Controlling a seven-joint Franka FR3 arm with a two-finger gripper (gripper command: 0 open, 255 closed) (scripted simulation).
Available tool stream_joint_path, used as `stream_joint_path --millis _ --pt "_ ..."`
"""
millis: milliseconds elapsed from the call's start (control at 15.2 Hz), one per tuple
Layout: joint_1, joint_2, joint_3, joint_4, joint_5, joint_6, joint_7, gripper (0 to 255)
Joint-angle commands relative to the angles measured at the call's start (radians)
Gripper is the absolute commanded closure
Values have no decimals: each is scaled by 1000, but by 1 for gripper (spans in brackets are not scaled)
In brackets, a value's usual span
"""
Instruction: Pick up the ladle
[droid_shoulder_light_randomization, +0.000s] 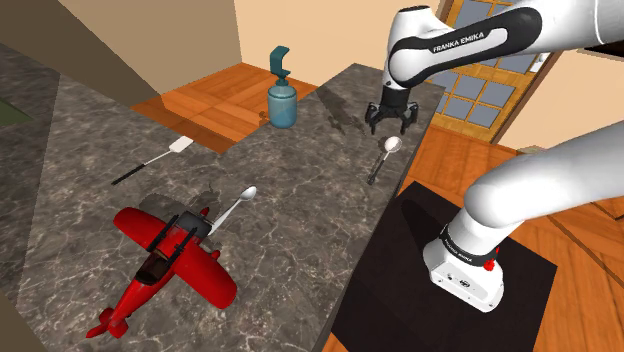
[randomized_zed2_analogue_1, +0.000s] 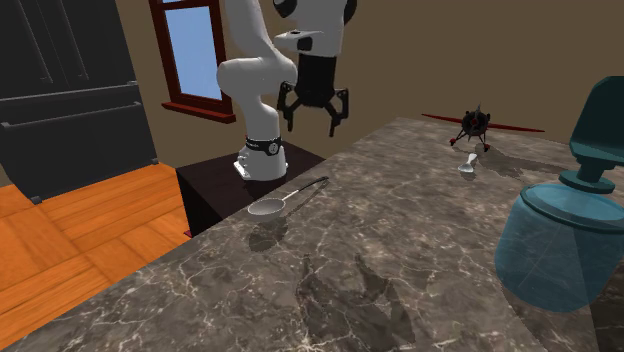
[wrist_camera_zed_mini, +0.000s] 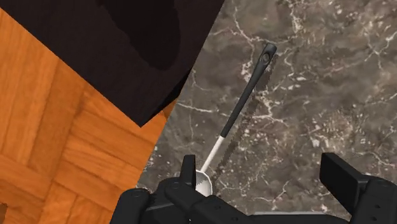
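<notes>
The ladle (droid_shoulder_light_randomization: 387, 158) lies flat on the dark marble tabletop (droid_shoulder_light_randomization: 300, 235), near the edge beside the black stand (droid_shoulder_light_randomization: 400, 275); its silver bowl points away from the red toy plane (droid_shoulder_light_randomization: 165, 260). The end effector (droid_shoulder_light_randomization: 390, 125) hangs above the bowl end, fingers (wrist_camera_zed_mini: 340, 177) apart; nothing is clasped between them.

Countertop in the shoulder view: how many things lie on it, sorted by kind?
Long-handled utensils: 3 (ladle, spoon, white-headed tool)
Toy planes: 1 (red plane)
Pump bottles: 1 (teal bottle)
Total: 5
</notes>
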Motion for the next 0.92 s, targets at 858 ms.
stream_joint_path --millis 858 --pt "-157 328 19 -82 -47 378 419 0"
